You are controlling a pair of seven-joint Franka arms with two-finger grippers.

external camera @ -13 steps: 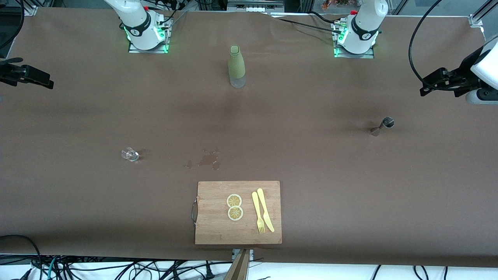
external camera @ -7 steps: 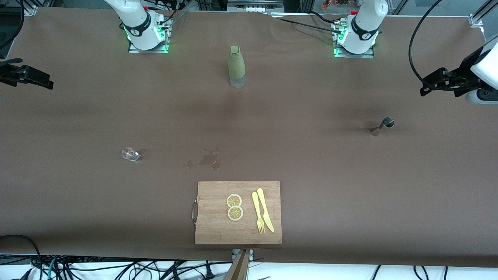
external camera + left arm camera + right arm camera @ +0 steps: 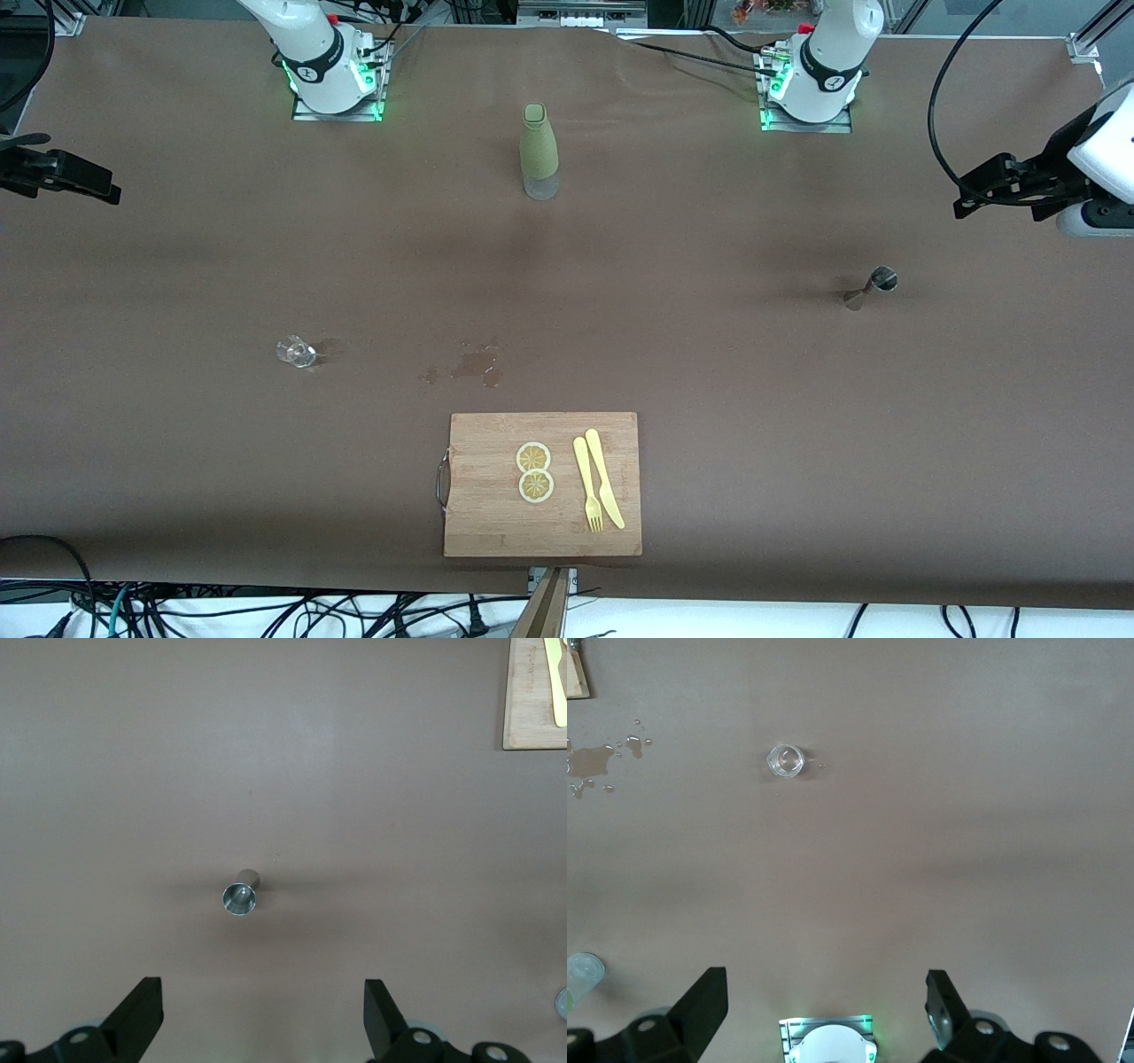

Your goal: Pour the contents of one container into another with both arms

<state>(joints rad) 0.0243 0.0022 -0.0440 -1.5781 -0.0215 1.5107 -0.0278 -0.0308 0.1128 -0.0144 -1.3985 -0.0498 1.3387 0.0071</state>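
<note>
Front view, left to right:
Right gripper: at far left edge of frame, upper part, raised above the table's right-arm end; fingers spread wide in the right wrist view, nothing between them.
Glass cup: left of centre, mid-height of frame, upright on the brown table; clear, contents not discernible; also seen from above in the right wrist view.
Spill: small wet patches just below frame centre, above the cutting board.
Cutting board: lower centre; carries two lemon slices, a yellow fork and a yellow knife.
Bottle: upper centre, upright, olive-green with clear base.
Jigger: right of centre, mid-height, standing on the table; open steel rim seen from above in the left wrist view, inside looks bare metal.
Left gripper: far right, upper part of frame, raised above the table's left-arm end, higher in frame than the jigger; fingers spread wide, holding nothing.
</note>
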